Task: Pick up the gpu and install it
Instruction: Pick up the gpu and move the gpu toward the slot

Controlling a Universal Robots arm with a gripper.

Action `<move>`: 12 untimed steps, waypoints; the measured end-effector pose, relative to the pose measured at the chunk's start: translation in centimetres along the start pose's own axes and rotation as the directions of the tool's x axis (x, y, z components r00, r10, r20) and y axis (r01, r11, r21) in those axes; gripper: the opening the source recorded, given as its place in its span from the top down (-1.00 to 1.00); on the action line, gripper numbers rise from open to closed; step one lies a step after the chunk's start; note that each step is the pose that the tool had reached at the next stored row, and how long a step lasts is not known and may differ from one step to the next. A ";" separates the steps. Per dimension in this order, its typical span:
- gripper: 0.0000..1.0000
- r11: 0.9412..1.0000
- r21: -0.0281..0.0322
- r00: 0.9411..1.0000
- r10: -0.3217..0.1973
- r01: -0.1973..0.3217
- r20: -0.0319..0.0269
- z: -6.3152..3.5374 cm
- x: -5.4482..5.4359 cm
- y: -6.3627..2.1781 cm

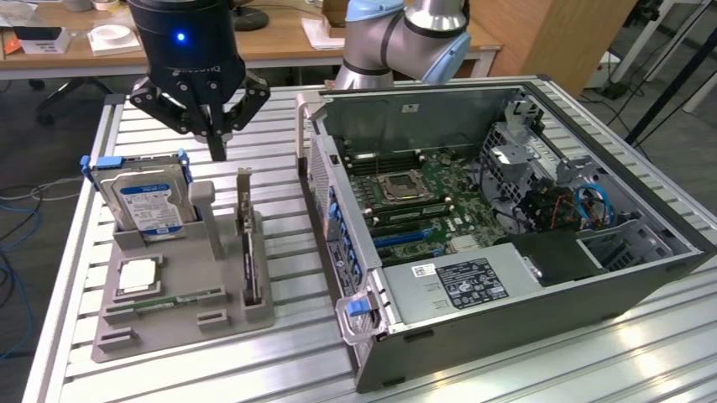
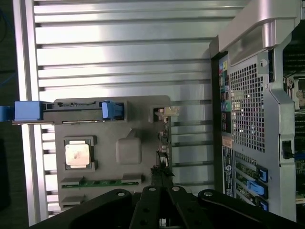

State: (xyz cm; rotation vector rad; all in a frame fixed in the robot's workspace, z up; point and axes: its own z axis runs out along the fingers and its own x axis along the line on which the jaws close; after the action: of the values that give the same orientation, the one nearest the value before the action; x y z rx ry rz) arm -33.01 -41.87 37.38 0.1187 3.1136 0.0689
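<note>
My closed, empty pincer [image 1: 217, 144] hung above the gpu [image 1: 248, 243], left of centre; I judged it light, stiff and fragile, best pinched along its upper edge.

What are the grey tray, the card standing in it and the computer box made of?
The tray looks like matte grey plastic: dull, no shine. The card, seen edge-on, is thin and dark, probably circuit board with a plastic cover, though that is unsure. The box looks like painted sheet metal, with punched vent holes on its back.
</note>
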 end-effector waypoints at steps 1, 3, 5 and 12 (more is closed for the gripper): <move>0.79 1.000 0.000 1.000 0.000 0.000 0.000 0.04 0.0 -0.04; 0.79 1.000 0.000 1.000 0.000 0.000 0.000 0.12 0.0 -0.15; 0.79 1.000 0.000 1.000 0.000 0.000 0.000 0.18 0.0 -0.28; 0.79 1.000 0.000 1.000 0.000 0.000 0.000 0.36 0.0 -0.63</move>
State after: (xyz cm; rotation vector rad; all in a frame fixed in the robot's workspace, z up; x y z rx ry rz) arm -33.00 -42.49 36.99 0.1185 3.1136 0.0689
